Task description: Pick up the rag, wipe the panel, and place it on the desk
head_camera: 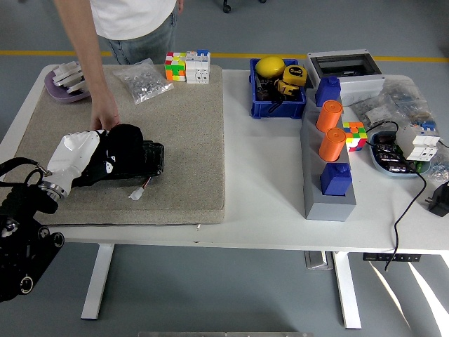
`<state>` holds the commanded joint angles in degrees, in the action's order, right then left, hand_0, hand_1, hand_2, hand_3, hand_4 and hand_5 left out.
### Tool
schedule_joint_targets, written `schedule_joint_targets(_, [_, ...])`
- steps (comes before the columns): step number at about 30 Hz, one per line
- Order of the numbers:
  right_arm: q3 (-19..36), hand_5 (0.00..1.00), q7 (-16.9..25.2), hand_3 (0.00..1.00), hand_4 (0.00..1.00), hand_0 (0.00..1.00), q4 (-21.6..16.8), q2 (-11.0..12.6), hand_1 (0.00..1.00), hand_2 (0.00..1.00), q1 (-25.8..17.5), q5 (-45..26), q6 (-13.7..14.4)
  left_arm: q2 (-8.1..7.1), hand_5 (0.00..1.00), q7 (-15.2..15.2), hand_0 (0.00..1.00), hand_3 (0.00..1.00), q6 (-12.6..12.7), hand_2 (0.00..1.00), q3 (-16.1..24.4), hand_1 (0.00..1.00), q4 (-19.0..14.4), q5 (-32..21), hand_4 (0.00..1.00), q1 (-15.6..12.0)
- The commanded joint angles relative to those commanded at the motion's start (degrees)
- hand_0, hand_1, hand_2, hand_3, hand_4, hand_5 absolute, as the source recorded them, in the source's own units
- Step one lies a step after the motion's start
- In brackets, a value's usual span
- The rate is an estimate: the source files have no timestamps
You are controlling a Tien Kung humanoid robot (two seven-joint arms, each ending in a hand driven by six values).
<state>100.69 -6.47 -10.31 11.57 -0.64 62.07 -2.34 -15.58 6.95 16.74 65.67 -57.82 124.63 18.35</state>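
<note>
A black panel lies on the beige mat at the left of the table. My left hand, white with a black forearm, comes in from the lower left. It holds a black rag and presses it on the panel's top, covering most of the panel's left and middle. A person's hand rests at the panel's far edge, touching it. A small white connector on a wire hangs from the panel's front.
A bag of small parts, a purple dish and puzzle cubes lie at the mat's far edge. A blue bin, a grey stand with orange cylinders and cables are to the right.
</note>
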Motion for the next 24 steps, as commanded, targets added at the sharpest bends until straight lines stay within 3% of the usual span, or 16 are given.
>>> schedule_joint_targets(14, [-0.2, 0.537, 0.1, 0.599, 0.998, 0.757, 0.0, 0.2, 0.644, 0.691, 0.1, 0.0, 0.0, 2.04, 0.002, -0.6, 0.26, 0.375, -0.2, 0.575, -6.1, 0.163, -1.8, -0.8, 0.002, 1.9])
schedule_joint_targets(24, [-0.4, 0.538, 0.0, 0.6, 0.998, 0.757, 0.0, 0.2, 0.644, 0.691, -0.1, -0.1, 0.1, 2.22, 0.002, -0.9, 0.26, 0.375, -0.2, 0.575, -7.0, 0.162, -2.8, -1.1, 0.002, 1.5])
